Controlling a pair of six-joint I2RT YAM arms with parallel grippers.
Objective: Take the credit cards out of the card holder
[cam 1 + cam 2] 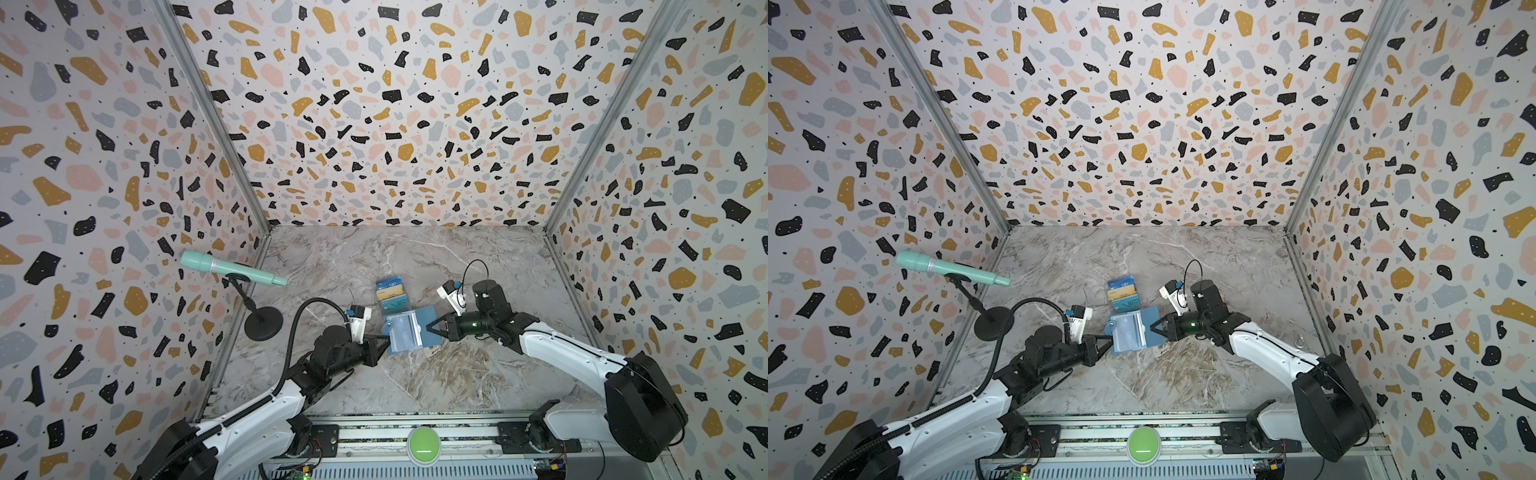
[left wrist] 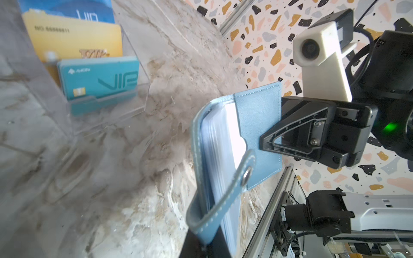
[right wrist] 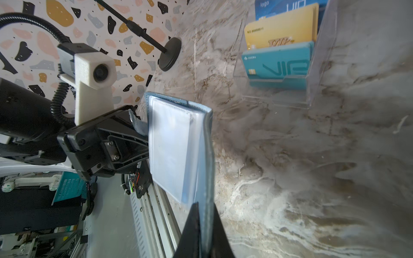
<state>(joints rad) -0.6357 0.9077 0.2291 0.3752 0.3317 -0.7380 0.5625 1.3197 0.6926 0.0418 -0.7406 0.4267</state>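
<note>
Where both pairs of fingers pinch it, the card holder (image 1: pixel 409 330) hangs open above the marble tabletop (image 1: pixel 457 374): left gripper (image 1: pixel 384 341) clamped on the snap-tab cover, right gripper (image 1: pixel 432 326) clamped on the opposite cover. Both forearms reach inward, low and nearly level. Credit cards (image 1: pixel 390 291) stand in the clear acrylic stand (image 2: pixel 125 98) just behind; sleeves (image 3: pixel 172 145) look empty.

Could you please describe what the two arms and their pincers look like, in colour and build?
Both arms have white shells with black joints and wrists. Each black pincer, left and right, has triangular, open-framed fingers. A white printed camera block sits on each wrist. A black ribbed cable hose arcs over the left arm; a thin black wire loops above the right.
</note>
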